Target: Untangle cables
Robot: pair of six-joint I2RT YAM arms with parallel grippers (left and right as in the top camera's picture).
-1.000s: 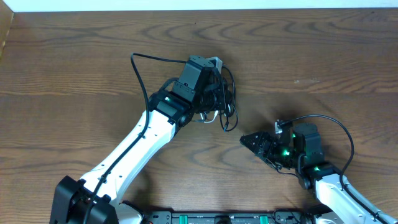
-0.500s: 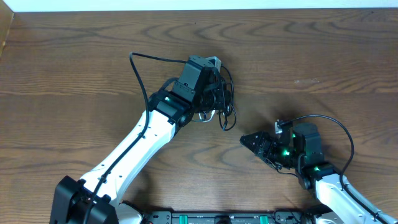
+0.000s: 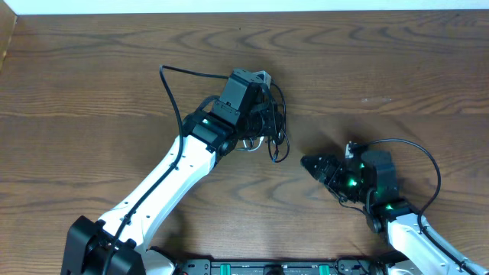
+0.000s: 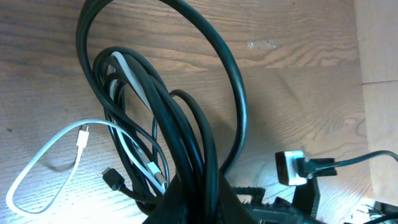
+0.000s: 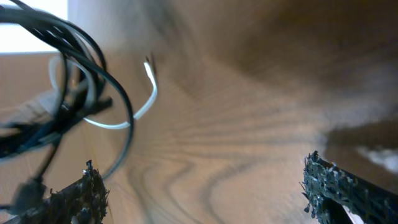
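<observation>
Hanging in a tangled bunch, the cables point(image 3: 273, 128) sit near the desk's middle, gathered at the tip of the left arm point(image 3: 172, 179). From the left wrist, the black cords point(image 4: 186, 134) rise in several overlapping loops, one wide arc sweeping over the rest. A white cable point(image 4: 43, 152) threads through the black ones and curls out to the left in a loose loop, its plug end pointing back toward the bunch. A small black plug point(image 4: 113, 178) sticks out low on the left side. The left fingers point(image 4: 196, 202) are clenched on the bunch where the loops meet, at the bottom of that view. The right fingers point(image 3: 316, 168) are spread wide and grasp nothing. They lie near the cables, just to their lower right and apart from them, tips pointing toward the bunch. In the right wrist view the black loops and a white strand point(image 5: 134, 112) are blurred at the left. The bare wooden desk point(image 3: 397, 69) lies around everything.
</observation>
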